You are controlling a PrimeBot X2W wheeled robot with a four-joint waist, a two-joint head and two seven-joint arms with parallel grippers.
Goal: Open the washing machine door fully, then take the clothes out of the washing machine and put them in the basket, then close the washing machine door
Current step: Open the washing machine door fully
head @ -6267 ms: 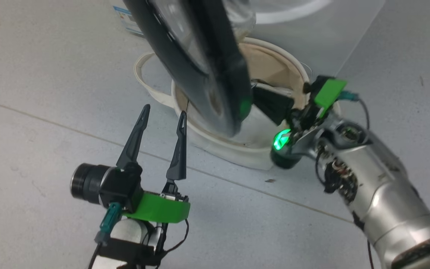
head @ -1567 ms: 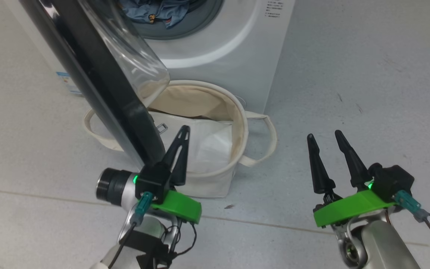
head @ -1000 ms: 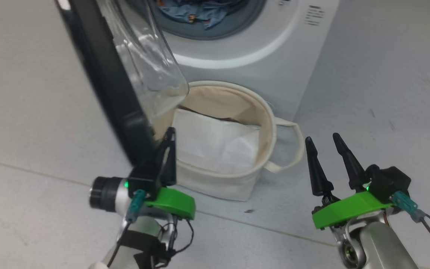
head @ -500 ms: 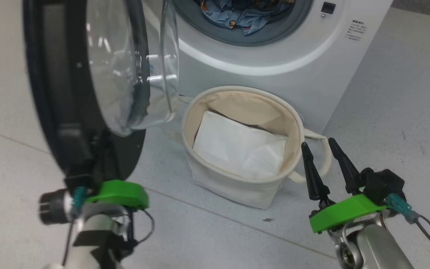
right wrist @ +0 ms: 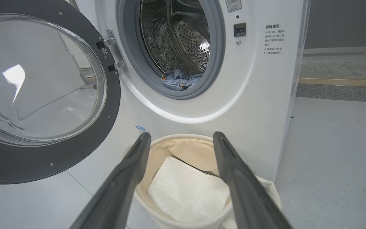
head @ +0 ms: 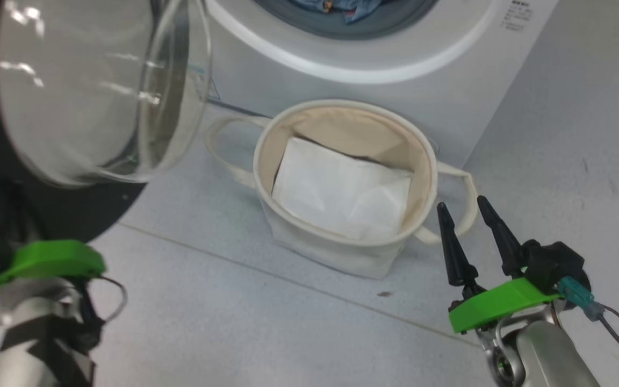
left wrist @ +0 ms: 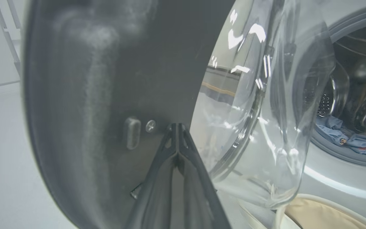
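The washing machine door point(head: 73, 209) stands swung out to the left, its glass bowl point(head: 89, 91) facing me. My left gripper point(left wrist: 178, 127) is shut, with its tips against the door's black inner rim point(left wrist: 106, 95) beside a screw. The white washing machine point(head: 384, 91) shows its open drum, where light-blue clothes point(right wrist: 179, 81) lie at the gasket lip. In front of the machine the cream basket point(head: 320, 250) stands on the floor. My right gripper point(head: 460, 204) hovers open just right of the basket, holding nothing.
A plain white folded sheet point(head: 342, 188) lies inside the basket. The basket's loop handles point(head: 468, 199) stick out on both sides. Grey tiled floor point(head: 288, 333) spreads in front and to the right of the machine.
The door has swung further open to the left with my shut left gripper against it. The head view has shifted. My right gripper has opened and moved to a new place.
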